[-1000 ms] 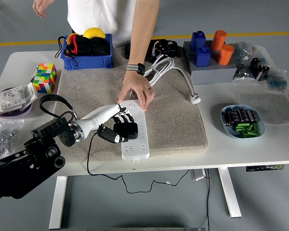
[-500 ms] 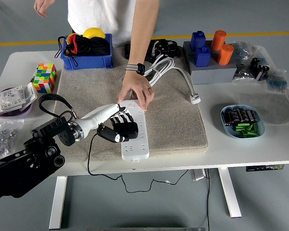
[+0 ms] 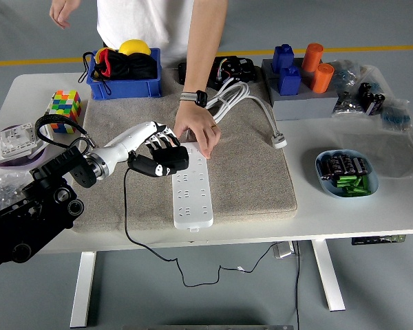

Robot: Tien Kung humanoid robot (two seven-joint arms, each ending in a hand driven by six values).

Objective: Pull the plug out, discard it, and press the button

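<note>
The white power strip (image 3: 191, 189) lies on the grey mat (image 3: 248, 172) with its long axis running from 12 to 6 o'clock, near end by the table's near edge. The left hand (image 3: 157, 155) has its fingers curled around the black plug (image 3: 166, 163), just off the strip's upper left corner at 10 o'clock; the plug's black cable (image 3: 126, 213) hangs toward 6 o'clock. A person's hand (image 3: 196, 136) presses the strip's far end at 12 o'clock.
</note>
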